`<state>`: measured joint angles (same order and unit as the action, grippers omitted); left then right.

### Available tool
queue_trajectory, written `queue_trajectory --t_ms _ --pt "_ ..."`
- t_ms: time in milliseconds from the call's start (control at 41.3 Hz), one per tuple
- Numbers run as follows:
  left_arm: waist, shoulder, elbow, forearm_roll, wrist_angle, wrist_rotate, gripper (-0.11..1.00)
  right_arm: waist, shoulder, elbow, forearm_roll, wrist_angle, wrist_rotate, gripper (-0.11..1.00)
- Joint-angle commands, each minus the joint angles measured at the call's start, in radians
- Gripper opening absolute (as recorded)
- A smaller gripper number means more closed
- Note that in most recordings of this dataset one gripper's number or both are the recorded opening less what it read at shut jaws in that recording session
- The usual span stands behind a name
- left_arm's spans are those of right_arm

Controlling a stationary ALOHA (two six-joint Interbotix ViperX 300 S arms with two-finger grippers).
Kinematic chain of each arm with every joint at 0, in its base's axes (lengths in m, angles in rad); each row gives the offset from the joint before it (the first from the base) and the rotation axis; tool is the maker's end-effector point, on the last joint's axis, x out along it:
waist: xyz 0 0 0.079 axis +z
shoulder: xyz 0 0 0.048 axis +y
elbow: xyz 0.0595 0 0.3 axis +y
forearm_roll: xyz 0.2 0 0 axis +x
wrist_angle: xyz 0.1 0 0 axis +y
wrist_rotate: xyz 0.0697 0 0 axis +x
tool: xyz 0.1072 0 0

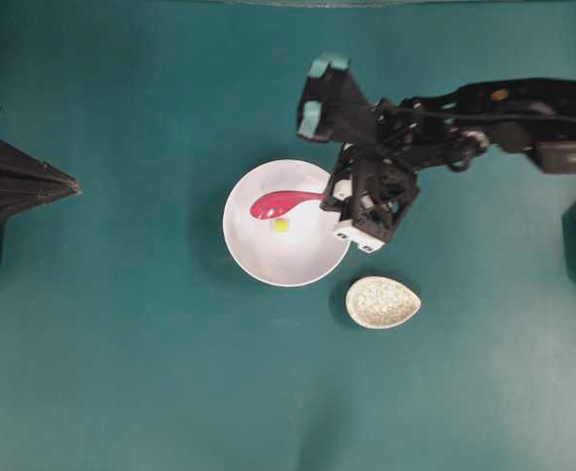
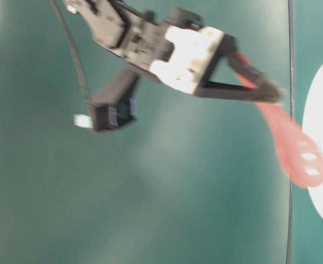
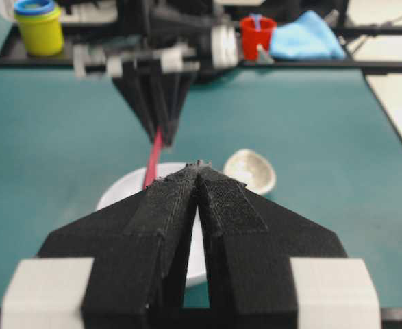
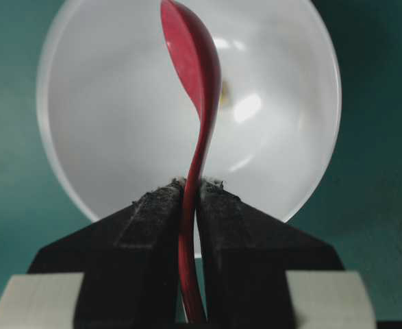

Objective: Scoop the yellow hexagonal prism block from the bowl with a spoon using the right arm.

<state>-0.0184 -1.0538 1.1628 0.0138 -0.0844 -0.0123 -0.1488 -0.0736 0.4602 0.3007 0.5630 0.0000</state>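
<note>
the right gripper [image 4: 190, 199] is clamped on the spoon [image 1: 280, 204] handle, scoop over the bowl [image 1: 253, 257] – it should dip under the block [image 1: 281, 225] – just beside – keeping the scoop level.

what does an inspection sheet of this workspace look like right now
surface: teal mat, no spills seen
job's things: white bowl holds yellow block; pink spoon over the bowl, scoop beside the block
clutter: speckled dish beside bowl
end effectors: right end effector shut on spoon handle; left end effector shut, empty, parked at the left edge
cables: black cable along right arm
surroundings: yellow jar, red cup, blue cloth behind the mat
</note>
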Motion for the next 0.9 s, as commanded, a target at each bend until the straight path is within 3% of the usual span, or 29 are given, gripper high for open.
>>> queue_trajectory --t_ms 0,412,872 --pt "-0.002 0.005 -0.028 0.003 -0.003 -0.002 0.06 0.006 -0.086 0.000 -0.002 0.014 -0.003 0.11" --pt "0.000 0.006 -0.028 0.003 -0.005 -0.002 0.06 0.126 -0.287 0.156 -0.002 -0.017 0.028 0.11" --pt "-0.002 0.009 -0.026 0.003 -0.009 0.000 0.06 0.270 -0.334 0.345 -0.002 -0.132 0.235 0.11"
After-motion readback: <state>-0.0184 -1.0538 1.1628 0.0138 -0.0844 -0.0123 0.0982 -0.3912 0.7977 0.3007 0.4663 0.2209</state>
